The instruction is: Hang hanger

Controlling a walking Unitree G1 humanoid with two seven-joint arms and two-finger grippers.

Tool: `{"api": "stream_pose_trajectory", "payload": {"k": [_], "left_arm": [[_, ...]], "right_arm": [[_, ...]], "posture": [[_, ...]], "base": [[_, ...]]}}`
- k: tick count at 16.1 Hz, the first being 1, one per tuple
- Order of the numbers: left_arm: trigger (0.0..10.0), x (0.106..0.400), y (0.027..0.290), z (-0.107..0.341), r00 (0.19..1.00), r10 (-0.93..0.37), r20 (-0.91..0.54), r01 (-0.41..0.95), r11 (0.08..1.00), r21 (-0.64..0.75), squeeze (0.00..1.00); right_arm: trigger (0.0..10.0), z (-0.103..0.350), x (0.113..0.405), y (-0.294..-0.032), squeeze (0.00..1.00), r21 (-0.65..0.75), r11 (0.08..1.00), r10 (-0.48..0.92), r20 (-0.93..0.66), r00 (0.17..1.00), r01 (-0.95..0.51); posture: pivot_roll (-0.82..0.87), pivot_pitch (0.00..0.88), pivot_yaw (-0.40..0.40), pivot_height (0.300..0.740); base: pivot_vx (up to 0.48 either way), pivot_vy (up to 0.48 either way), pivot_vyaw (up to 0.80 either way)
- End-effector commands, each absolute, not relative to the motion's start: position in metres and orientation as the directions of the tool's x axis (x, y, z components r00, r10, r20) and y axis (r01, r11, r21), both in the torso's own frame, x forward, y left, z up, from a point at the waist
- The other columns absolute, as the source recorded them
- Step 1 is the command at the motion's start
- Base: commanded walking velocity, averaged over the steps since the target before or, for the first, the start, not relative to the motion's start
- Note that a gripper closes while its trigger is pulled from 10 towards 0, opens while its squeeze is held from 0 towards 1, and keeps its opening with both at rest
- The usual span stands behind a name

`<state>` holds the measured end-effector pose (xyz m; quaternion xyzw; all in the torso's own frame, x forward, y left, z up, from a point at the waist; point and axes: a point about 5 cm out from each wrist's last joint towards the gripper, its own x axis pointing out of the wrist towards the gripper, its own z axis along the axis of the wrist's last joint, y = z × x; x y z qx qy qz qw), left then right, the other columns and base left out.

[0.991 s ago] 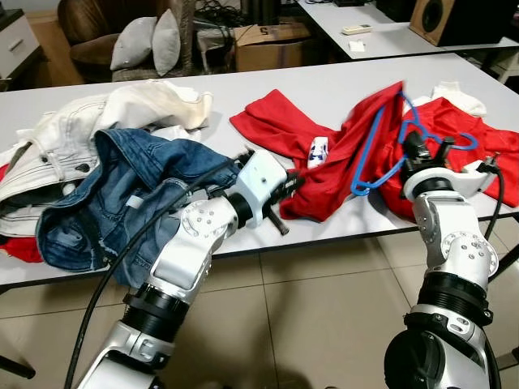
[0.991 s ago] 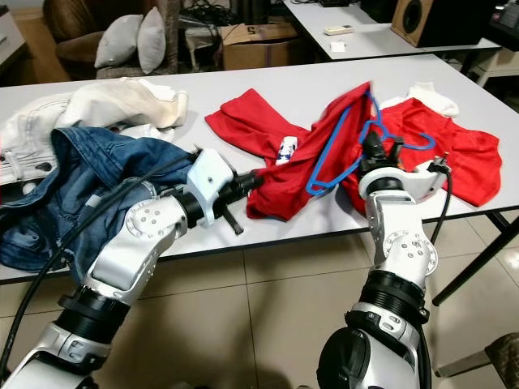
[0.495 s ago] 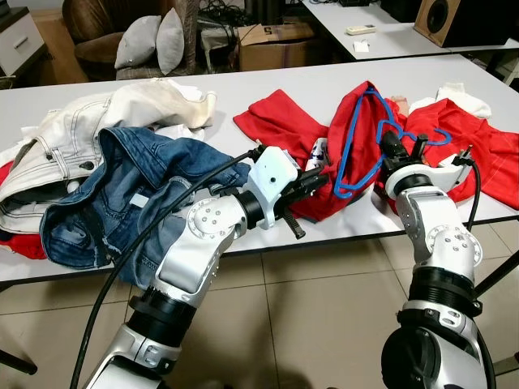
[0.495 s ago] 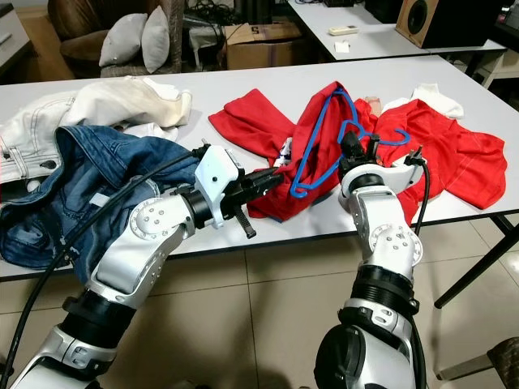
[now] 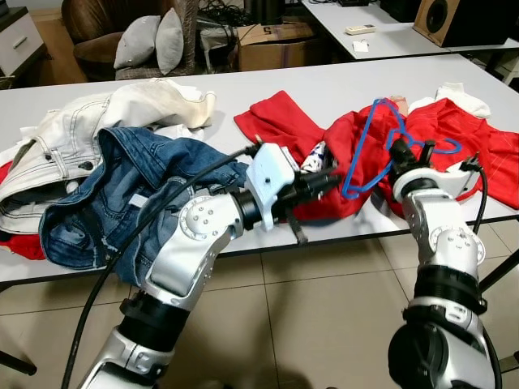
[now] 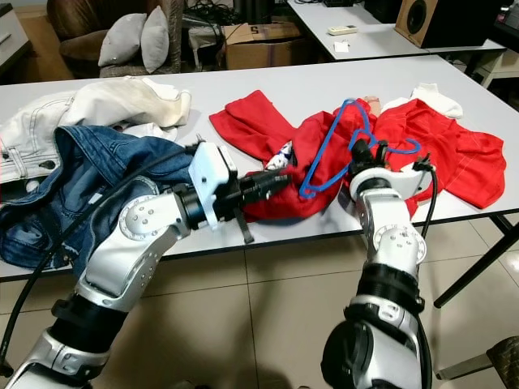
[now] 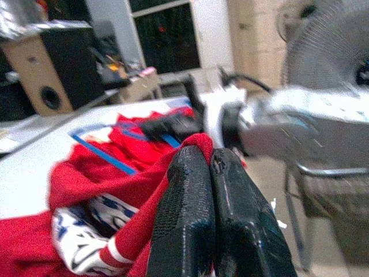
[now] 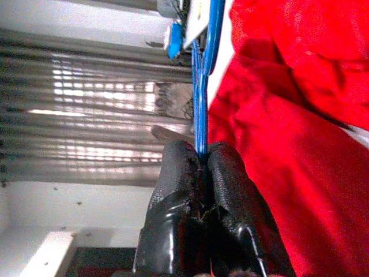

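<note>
Right hand (image 6: 358, 151) clamped on blue hanger (image 6: 328, 158), now lower; left hand (image 6: 276, 181) still pinching red shirt (image 6: 280, 203).

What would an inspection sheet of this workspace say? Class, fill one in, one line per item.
Surface: white table, mostly covered.
Job's things: blue hanger tilted up over the red garment.
Clutter: denim jeans, white jeans, another red garment.
Grippers: left gripper jaws shut on the red garment; right gripper jaws shut on the blue hanger.
Cables: black cable along the left arm.
Surroundings: cardboard box, cushions, speaker.
</note>
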<state>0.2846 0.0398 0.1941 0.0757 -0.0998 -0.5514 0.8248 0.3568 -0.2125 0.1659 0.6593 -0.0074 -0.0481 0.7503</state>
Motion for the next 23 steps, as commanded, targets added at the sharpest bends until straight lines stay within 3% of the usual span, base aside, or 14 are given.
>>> {"api": "stream_pose_trajectory", "payload": {"k": [1, 5, 8, 9, 10, 11, 12, 14, 16, 17, 20, 21, 22, 23], "left_arm": [[0.0, 0.279, 0.037, 0.193, 0.329, -0.942, 0.060, 0.909, 0.334, 0.251, 0.00], [0.0, 0.281, 0.032, 0.194, 0.349, -0.936, 0.049, 0.897, 0.349, 0.272, 0.00], [0.0, 0.301, 0.053, 0.170, 0.533, -0.836, -0.132, 0.812, 0.461, 0.358, 0.00], [0.0, 0.308, 0.063, 0.167, 0.589, -0.793, -0.157, 0.778, 0.503, 0.378, 0.00], [0.0, 0.321, 0.079, 0.167, 0.693, -0.703, -0.161, 0.688, 0.577, 0.441, 0.00], [0.0, 0.332, 0.091, 0.172, 0.763, -0.632, -0.138, 0.604, 0.618, 0.504, 0.00], [0.0, 0.337, 0.098, 0.174, 0.785, -0.603, -0.143, 0.568, 0.609, 0.553, 0.00], [0.0, 0.343, 0.106, 0.175, 0.800, -0.578, -0.163, 0.547, 0.589, 0.595, 0.00], [0.0, 0.356, 0.113, 0.200, 0.836, -0.548, -0.031, 0.435, 0.626, 0.647, 0.00], [0.0, 0.355, 0.108, 0.207, 0.799, -0.601, -0.004, 0.452, 0.596, 0.663, 0.00], [0.0, 0.333, 0.103, 0.180, 0.631, -0.737, -0.242, 0.687, 0.385, 0.617, 0.00], [2.5, 0.324, 0.109, 0.161, 0.570, -0.733, -0.371, 0.768, 0.314, 0.558, 0.00], [9.1, 0.321, 0.117, 0.146, 0.583, -0.697, -0.416, 0.777, 0.329, 0.537, 0.00], [10.0, 0.322, 0.121, 0.139, 0.610, -0.670, -0.423, 0.762, 0.349, 0.546, 0.00]], "right_arm": [[10.0, 0.172, 0.360, -0.213, 0.00, 0.994, 0.103, -0.088, -0.034, 0.996, 0.043], [10.0, 0.173, 0.363, -0.207, 0.00, 0.987, 0.154, -0.055, -0.033, 0.998, 0.041], [10.0, 0.195, 0.345, -0.198, 0.00, 0.917, 0.377, 0.086, 0.104, 0.991, -0.129], [10.0, 0.199, 0.333, -0.200, 0.00, 0.838, 0.512, 0.162, 0.121, 0.979, -0.188], [10.0, 0.197, 0.306, -0.199, 0.00, 0.606, 0.737, 0.320, 0.076, 0.944, -0.299], [10.0, 0.187, 0.282, -0.198, 0.00, 0.368, 0.839, 0.441, -0.031, 0.897, -0.400], [10.0, 0.179, 0.264, -0.201, 0.00, 0.226, 0.857, 0.496, -0.115, 0.861, -0.464], [10.0, 0.177, 0.250, -0.207, 0.00, 0.159, 0.859, 0.509, -0.158, 0.846, -0.487], [10.0, 0.191, 0.227, -0.207, 0.00, 0.099, 0.818, 0.575, -0.167, 0.801, -0.567], [10.0, 0.191, 0.219, -0.206, 0.00, 0.016, 0.799, 0.589, -0.219, 0.778, -0.601], [10.0, 0.187, 0.208, -0.206, 0.00, -0.182, 0.726, 0.589, -0.334, 0.736, -0.663], [10.0, 0.188, 0.207, -0.211, 0.00, -0.210, 0.734, 0.559, -0.352, 0.751, -0.646], [10.0, 0.188, 0.208, -0.220, 0.00, -0.239, 0.759, 0.508, -0.364, 0.781, -0.606], [10.0, 0.188, 0.210, -0.229, 0.00, -0.236, 0.802, 0.452, -0.361, 0.816, -0.549]], "posture": [[-0.10, 0.000, 0.031, 0.740], [-0.10, 0.000, 0.028, 0.740], [-0.09, 0.000, 0.026, 0.740], [-0.10, 0.000, 0.028, 0.740], [-0.10, 0.000, 0.032, 0.740], [-0.11, 0.000, 0.037, 0.740], [-0.11, 0.000, 0.045, 0.740], [-0.13, 0.000, 0.062, 0.740], [-0.14, 0.000, 0.079, 0.740], [-0.15, 0.000, 0.086, 0.740], [-0.16, 0.000, 0.094, 0.740], [-0.15, 0.000, 0.089, 0.740], [-0.15, 0.000, 0.085, 0.740], [-0.15, 0.000, 0.085, 0.740]], "base": [[0.000, 0.000, 0.00], [0.000, 0.000, 0.00], [0.000, 0.000, 0.00], [0.000, 0.000, 0.00], [0.000, 0.000, 0.00], [0.000, 0.000, 0.00], [0.000, 0.000, 0.00], [0.000, 0.000, 0.00], [0.000, 0.000, 0.00], [0.000, 0.000, 0.00], [0.000, 0.000, 0.00], [0.000, 0.000, 0.00], [0.000, 0.000, 0.00], [0.000, 0.000, 0.00]]}}
